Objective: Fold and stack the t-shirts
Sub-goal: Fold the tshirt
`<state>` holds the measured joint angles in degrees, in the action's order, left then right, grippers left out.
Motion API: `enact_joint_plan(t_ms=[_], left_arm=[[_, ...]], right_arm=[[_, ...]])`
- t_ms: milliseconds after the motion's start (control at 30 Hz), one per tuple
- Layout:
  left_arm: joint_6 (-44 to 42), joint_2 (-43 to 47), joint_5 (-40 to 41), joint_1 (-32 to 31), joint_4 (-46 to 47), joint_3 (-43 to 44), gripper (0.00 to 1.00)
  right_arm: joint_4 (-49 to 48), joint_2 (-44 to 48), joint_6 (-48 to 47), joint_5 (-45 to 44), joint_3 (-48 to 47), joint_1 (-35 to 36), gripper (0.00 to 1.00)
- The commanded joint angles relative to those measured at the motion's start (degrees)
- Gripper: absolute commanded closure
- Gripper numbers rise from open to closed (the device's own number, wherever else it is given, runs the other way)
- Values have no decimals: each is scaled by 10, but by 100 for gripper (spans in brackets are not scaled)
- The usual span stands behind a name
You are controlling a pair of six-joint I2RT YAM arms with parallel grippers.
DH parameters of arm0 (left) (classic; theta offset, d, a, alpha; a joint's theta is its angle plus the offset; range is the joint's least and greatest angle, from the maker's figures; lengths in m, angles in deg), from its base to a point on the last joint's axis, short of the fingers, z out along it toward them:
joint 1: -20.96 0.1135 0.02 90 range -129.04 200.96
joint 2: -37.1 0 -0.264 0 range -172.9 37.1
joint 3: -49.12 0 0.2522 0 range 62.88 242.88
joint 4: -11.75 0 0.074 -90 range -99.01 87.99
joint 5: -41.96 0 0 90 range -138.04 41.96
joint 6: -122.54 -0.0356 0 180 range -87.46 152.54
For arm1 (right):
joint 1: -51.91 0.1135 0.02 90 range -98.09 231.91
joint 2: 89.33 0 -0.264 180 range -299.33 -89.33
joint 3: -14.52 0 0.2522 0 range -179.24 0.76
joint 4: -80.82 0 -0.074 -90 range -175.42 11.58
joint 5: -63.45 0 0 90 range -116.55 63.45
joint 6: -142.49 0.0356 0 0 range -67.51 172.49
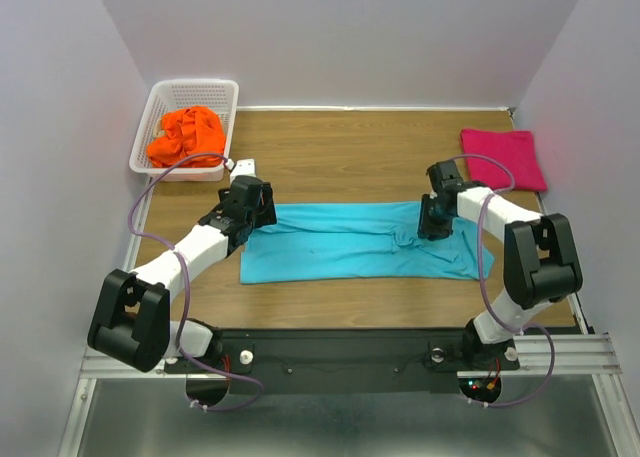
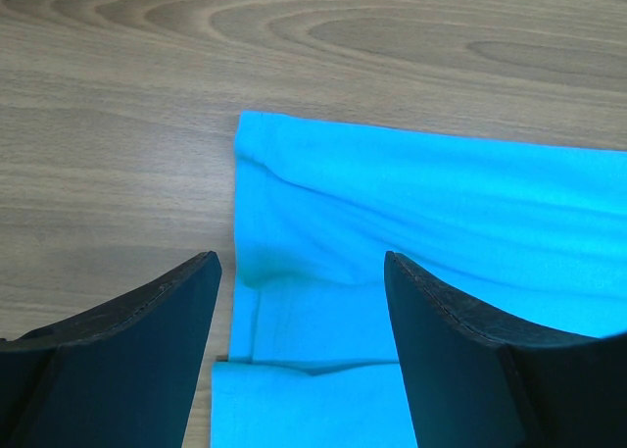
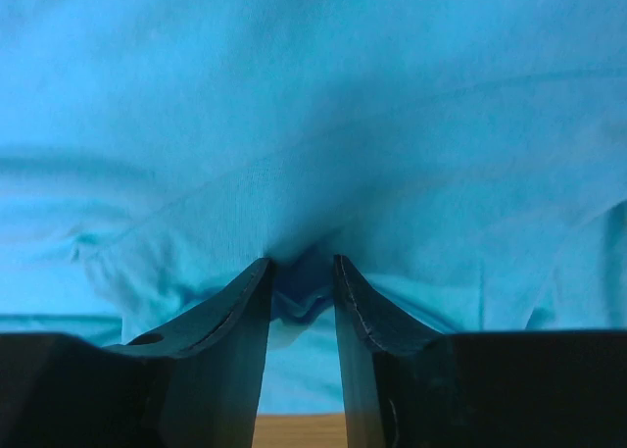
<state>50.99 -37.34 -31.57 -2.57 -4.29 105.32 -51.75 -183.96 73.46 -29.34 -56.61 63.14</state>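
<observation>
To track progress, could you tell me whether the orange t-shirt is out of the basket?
No, the orange t-shirt lies crumpled inside the white basket.

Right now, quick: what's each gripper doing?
Left gripper: jaws open, empty, over an edge of the turquoise t-shirt.
Right gripper: jaws part open, just over the turquoise t-shirt.

I had the spread shirt (image 1: 350, 245) lying across the middle of the table (image 1: 340, 147), in front of both arm bases. My left gripper (image 1: 243, 215) sat over its left end and my right gripper (image 1: 432, 224) on its right part. The second shirt (image 1: 185, 135) lay in the basket (image 1: 229, 127) at the far left corner, and the third shirt (image 1: 503, 157) at the far right.
</observation>
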Motion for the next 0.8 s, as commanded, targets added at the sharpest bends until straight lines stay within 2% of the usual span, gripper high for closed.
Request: enact_joint_plan(t_ms=[0,233,767], left_arm=[[-7,15,-1,0,20,-1,20],[-7,4,-7,0,20,1,20],[-5,-8,-14,0,20,5,20]], right_arm=[[10,52,10,48,16,-3,64],[48,86,10,69,25,-3,64],[60,88,40,133,66,-1,64]])
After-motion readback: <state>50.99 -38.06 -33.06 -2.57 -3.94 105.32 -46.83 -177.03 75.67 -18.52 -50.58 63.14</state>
